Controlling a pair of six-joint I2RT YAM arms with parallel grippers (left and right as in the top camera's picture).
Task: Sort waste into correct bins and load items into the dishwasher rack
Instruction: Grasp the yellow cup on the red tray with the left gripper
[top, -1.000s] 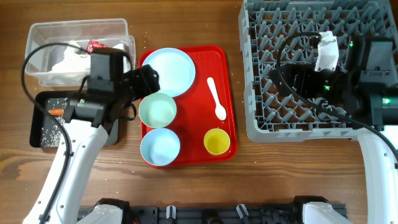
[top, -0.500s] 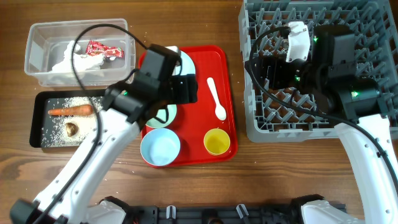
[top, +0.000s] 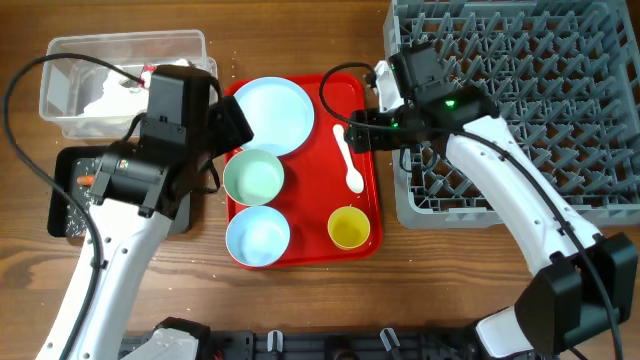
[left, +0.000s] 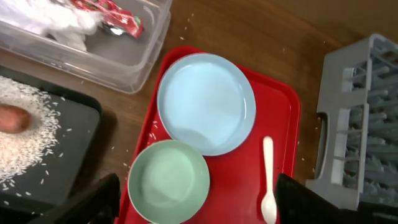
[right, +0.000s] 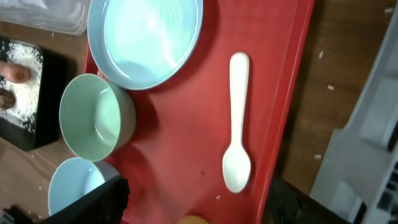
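Note:
The light blue plate (top: 270, 115), a pale green bowl (top: 253, 177), a blue bowl (top: 258, 236), the yellow cup (top: 348, 228) and the white spoon (top: 348, 160) lie on the red tray (top: 365, 100). My left gripper (top: 232, 125) hangs open and empty above the plate and green bowl (left: 168, 180). My right gripper (top: 360, 130) is open and empty above the spoon (right: 237, 137). The napkin (top: 105, 95) and wrapper (top: 148, 75) lie in the clear tub (top: 70, 55). Rice (left: 25, 137) and the carrot stick (left: 12, 118) lie in the black tray (top: 62, 215). The brown lump lies there too.
The grey dishwasher rack (top: 520, 110) stands at the right, with its near left corner next to the red tray's right edge. My left arm covers most of the black tray in the overhead view. Cables loop above both arms.
My right arm has swung left off the rack to the tray's right side above the spoon. My left arm has pulled back left from over the tray. Both grippers stay empty.

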